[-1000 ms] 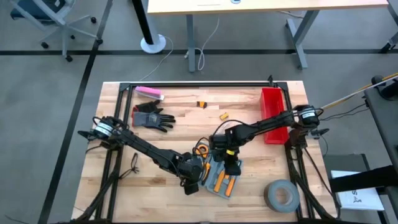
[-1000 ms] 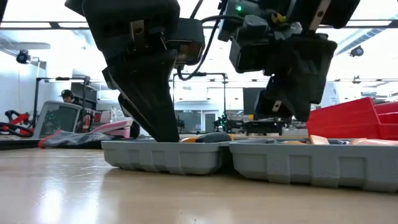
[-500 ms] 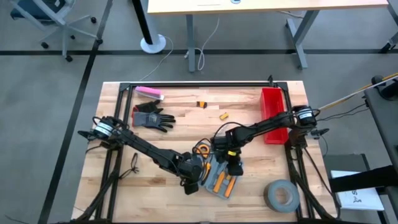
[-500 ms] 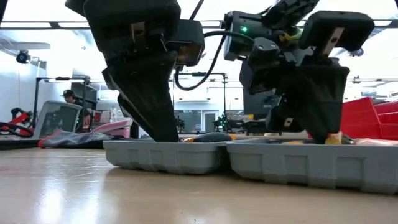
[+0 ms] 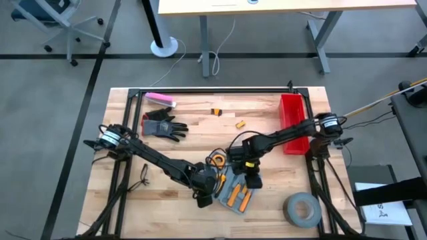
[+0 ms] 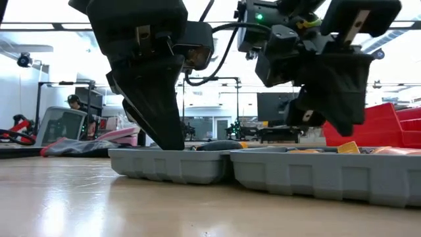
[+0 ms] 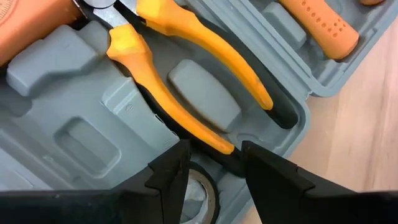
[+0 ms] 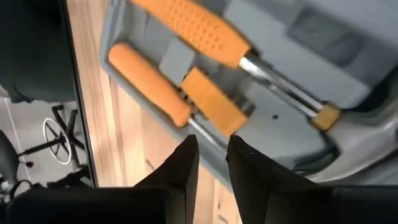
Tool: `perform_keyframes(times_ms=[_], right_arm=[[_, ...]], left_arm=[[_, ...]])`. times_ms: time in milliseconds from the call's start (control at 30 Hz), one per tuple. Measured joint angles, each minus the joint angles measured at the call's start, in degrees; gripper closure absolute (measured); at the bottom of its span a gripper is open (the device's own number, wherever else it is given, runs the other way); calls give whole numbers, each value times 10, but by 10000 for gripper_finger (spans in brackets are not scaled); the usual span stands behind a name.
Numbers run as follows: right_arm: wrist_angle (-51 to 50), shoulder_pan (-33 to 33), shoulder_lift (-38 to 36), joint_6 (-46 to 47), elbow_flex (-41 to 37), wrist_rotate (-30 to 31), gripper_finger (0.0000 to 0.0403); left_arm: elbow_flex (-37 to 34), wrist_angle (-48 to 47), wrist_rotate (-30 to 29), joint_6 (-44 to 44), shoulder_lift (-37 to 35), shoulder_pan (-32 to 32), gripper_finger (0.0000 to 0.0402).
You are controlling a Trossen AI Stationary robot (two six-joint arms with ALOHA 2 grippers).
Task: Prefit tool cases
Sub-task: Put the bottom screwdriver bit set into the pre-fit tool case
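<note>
While both end effectors hover with fingers slightly parted, the left end effector [image 5: 208, 191] and right end effector [image 5: 251, 177] flank one open tool case [image 5: 235, 189] near the worktop's [image 5: 167, 197] front edge, holding pliers [image 7: 186, 81], an orange-handled screwdriver and an orange-handled hammer.

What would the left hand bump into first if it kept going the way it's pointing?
Probably the yellow-handled pliers lying in the open tool case. The left hand, fingers apart, points down at them, though how much gap remains is unclear.
</note>
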Motion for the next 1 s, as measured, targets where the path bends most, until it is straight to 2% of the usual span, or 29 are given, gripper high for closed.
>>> perform_keyframes(times_ms=[267,533,800,1000], right_arm=[[7,29,0,4,0,-6,328],[49,58,1,24,0,-4,340],[55,78,4,-5,0,76,345],[56,78,4,-15,-1,84,335]], left_arm=[[0,0,0,-12,0,1,248],[0,1,2,-18,0,8,248],[0,2,2,-26,0,8,248],[0,2,2,-27,-1,8,248]])
